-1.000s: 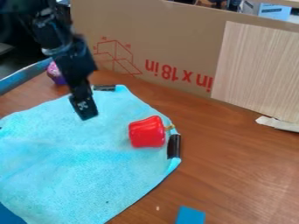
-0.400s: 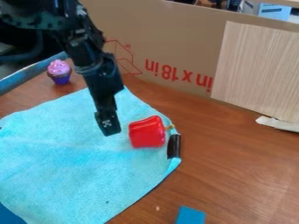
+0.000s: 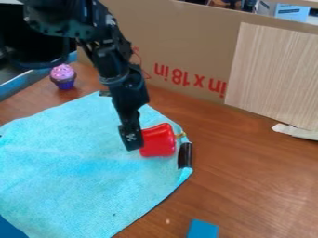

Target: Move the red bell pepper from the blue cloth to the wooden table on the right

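You have a brown wooden table (image 3: 248,176) across the view, with a cardboard sheet (image 3: 186,42) standing upright along its back as a wall behind the work. A turquoise cloth (image 3: 62,162) covers much of the table's left and middle, slightly wrinkled. At the right, a wood-grain panel (image 3: 273,74) stands against the cardboard. Your black arm (image 3: 115,60) comes down from the upper left, passing in front of the cardboard and over the cloth's far part. A blue rail (image 3: 25,82) slants along the table's far left edge.

Your gripper (image 3: 130,142) hangs tilted over the cloth, its lower end right at the left side of the red toy pepper (image 3: 160,142), hiding a little of it. You cannot tell from here how far open it is, or whether it touches or grips the pepper. The pepper lies on the cloth's right part, yellowish stem (image 3: 181,135) pointing right.

Mind the black clip (image 3: 185,155) on the cloth's right edge, just beside the pepper. A toy cupcake (image 3: 63,76) stands upright beyond the cloth, well left of your gripper. A whitish strip (image 3: 295,131) lies below the panel, and a blue piece (image 3: 202,229) sits at the near edge.
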Robot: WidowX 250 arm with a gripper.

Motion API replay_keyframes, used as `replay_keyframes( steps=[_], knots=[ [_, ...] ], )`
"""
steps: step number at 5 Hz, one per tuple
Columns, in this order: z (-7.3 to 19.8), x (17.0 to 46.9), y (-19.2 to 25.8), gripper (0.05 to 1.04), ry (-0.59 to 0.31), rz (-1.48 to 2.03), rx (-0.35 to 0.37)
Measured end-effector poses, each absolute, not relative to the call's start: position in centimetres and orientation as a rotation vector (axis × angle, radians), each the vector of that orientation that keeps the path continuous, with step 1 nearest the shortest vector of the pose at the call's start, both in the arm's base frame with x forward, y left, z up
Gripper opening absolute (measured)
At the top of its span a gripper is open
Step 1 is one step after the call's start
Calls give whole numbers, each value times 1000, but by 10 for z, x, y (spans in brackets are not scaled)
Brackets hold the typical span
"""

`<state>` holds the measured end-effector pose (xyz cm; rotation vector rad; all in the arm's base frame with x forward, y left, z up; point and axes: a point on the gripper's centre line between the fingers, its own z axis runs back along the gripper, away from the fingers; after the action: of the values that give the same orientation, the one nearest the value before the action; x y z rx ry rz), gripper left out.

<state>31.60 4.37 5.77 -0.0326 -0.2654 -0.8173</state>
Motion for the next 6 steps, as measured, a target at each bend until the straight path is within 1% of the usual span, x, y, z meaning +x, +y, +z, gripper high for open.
replay_keyframes(
  steps=[1, 2, 3, 4, 5, 6],
  knots=[
    [59, 325, 41, 1000, -272, -817, -21],
    [52, 328, 36, 1000, -254, -808, -31],
    [51, 332, 33, 948, -266, -764, -24],
    [50, 336, 36, 712, -294, -692, -5],
    [49, 333, 36, 694, -295, -664, 0],
    [53, 327, 30, 694, -302, -630, -14]
  ],
)
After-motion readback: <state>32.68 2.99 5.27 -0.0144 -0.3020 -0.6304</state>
